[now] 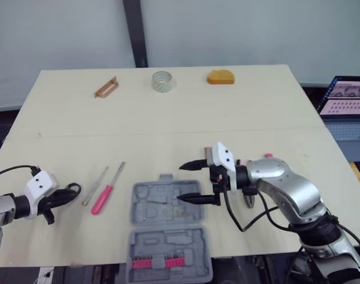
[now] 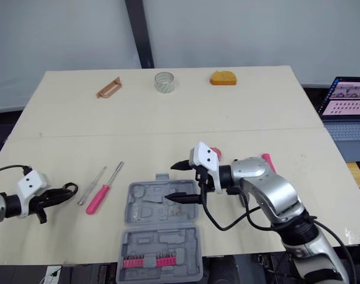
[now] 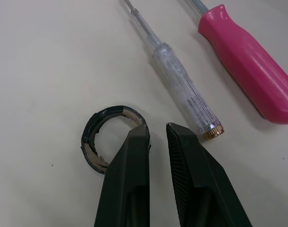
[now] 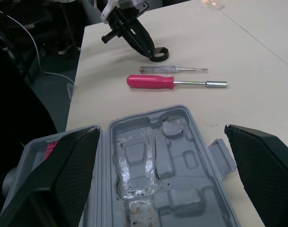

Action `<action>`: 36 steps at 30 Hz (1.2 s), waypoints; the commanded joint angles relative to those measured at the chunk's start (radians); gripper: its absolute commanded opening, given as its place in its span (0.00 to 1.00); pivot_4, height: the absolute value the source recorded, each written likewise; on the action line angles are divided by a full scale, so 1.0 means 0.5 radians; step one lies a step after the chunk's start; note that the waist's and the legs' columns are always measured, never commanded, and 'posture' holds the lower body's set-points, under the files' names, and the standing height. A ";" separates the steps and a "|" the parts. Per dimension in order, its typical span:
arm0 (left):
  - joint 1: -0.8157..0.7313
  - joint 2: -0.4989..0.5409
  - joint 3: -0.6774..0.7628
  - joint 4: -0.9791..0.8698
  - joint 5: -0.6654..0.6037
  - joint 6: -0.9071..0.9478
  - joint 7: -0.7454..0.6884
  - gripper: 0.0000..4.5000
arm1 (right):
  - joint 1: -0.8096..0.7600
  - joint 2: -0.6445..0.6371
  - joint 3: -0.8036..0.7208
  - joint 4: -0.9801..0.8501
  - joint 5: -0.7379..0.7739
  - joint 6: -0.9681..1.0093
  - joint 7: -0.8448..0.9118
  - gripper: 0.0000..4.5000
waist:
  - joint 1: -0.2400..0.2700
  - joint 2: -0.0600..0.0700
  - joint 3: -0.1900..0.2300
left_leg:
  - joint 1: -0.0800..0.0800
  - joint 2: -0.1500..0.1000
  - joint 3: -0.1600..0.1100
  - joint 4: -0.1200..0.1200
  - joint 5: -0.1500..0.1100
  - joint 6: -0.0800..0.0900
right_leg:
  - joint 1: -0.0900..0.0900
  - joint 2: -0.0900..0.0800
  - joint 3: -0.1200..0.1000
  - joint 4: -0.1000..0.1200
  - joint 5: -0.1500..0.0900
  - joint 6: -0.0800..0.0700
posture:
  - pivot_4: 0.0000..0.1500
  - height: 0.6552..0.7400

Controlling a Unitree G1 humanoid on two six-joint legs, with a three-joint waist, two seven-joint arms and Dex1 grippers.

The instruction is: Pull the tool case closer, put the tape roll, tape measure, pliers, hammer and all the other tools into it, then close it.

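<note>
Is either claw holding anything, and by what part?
Right claw: nothing, it's open. Left claw sits at the black tape roll's rim; it isn't gripping it.

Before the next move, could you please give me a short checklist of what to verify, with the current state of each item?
1. Tool case open and close by: ok, it lies open right in front.
2. Right gripper free: ok, open and empty over the case's tray.
3. Left gripper holding the black tape roll: not ok, its fingers are nearly together at the roll's rim, not around its wall.
4. Screwdrivers packed: not ok, the pink screwdriver and clear screwdriver lie beside the case.
5. Reach to the clear tape roll on the far side and tape measure just behind the right gripper: cannot tell.
</note>
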 commanded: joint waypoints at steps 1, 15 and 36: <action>0.005 0.002 0.017 -0.019 0.012 -0.037 0.040 0.16 | -0.017 0.014 0.001 -0.069 0.007 0.003 -0.015 1.00 | -0.001 0.000 0.000 | 0.000 0.000 0.000 0.000 0.000 0.000 | 0.000 0.000 0.000 0.000 0.000 0.000 | 1.00 1.00; 0.071 -0.004 0.055 -0.184 -0.072 0.101 0.033 0.65 | -0.010 0.033 -0.007 -0.043 0.001 0.002 -0.023 1.00 | -0.002 0.000 0.000 | 0.000 0.000 0.000 0.000 0.000 0.000 | 0.000 0.000 0.000 0.000 0.000 0.000 | 1.00 1.00; 0.048 0.018 0.092 -0.132 -0.074 0.116 0.069 0.45 | 0.005 0.052 -0.016 -0.026 -0.009 0.004 -0.041 1.00 | -0.001 0.000 0.000 | 0.000 0.000 0.000 0.000 0.000 0.000 | 0.000 0.000 0.000 0.000 0.000 0.000 | 1.00 1.00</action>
